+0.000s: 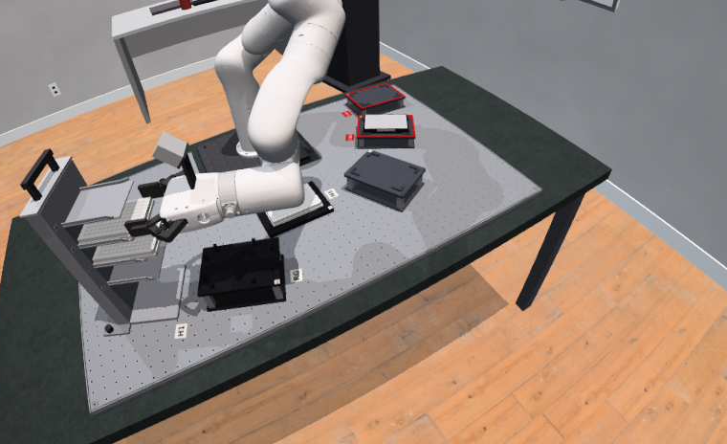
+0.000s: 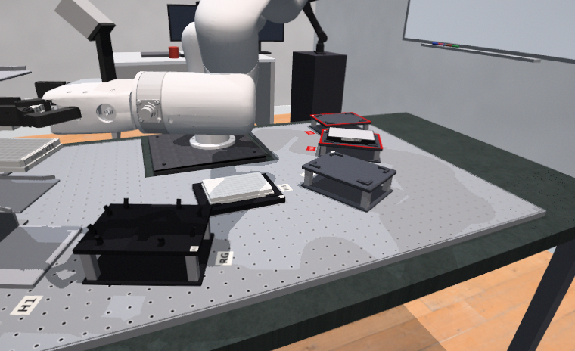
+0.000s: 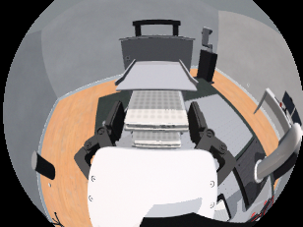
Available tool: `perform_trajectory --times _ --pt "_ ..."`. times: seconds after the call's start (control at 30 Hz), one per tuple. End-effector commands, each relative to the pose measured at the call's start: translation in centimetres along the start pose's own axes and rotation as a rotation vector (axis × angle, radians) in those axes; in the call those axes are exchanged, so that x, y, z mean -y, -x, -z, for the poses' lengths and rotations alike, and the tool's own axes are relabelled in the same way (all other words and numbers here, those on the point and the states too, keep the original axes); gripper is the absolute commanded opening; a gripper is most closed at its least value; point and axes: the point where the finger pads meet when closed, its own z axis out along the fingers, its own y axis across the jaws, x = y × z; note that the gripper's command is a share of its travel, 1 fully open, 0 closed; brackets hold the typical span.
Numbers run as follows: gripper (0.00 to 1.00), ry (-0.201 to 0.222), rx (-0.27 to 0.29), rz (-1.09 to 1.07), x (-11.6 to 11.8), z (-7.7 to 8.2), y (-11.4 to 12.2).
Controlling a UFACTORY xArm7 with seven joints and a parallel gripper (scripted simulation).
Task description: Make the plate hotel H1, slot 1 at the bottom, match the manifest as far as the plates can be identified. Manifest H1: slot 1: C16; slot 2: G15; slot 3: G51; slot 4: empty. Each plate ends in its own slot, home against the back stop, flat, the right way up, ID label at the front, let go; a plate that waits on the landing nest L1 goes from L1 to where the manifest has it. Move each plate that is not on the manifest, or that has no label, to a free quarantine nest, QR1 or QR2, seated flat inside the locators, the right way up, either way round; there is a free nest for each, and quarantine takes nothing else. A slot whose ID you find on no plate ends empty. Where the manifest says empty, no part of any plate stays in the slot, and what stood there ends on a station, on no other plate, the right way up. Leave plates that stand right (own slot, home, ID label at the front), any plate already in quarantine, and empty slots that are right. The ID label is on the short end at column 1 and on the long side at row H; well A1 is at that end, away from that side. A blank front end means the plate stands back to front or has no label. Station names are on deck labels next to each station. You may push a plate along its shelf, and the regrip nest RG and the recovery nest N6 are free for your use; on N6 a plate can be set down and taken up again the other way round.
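The plate hotel H1 (image 1: 79, 220) stands at the table's left end. Its top shelf (image 1: 99, 199) is bare. A white well plate (image 1: 114, 219) lies on the shelf below it, and a second plate (image 1: 126, 251) lies one shelf lower (image 2: 13, 152). The lowest shelf (image 1: 134, 274) looks bare. My gripper (image 1: 144, 208) is open, level, with one finger on each side of the upper plate's front end (image 3: 155, 114). The fingers also show in the wrist view (image 3: 156, 124). I cannot read any plate labels.
A white plate (image 1: 295, 211) lies on the black nest N6 beside my forearm. Another plate (image 1: 386, 123) sits in a red-edged quarantine nest; the far one (image 1: 374, 96) is bare. The grey raised nest (image 1: 384, 179) and the black RG nest (image 1: 241, 273) are bare.
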Motion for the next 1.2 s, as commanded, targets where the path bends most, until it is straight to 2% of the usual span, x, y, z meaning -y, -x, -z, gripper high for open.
perform_trajectory --times 0.0,0.73,1.17 --pt "1.00 0.000 0.000 -0.003 0.0 0.0 -0.1" --pt "1.00 0.001 0.000 -0.003 0.0 0.0 -0.1" --pt "1.00 0.000 0.001 -0.003 0.0 1.8 -0.1"
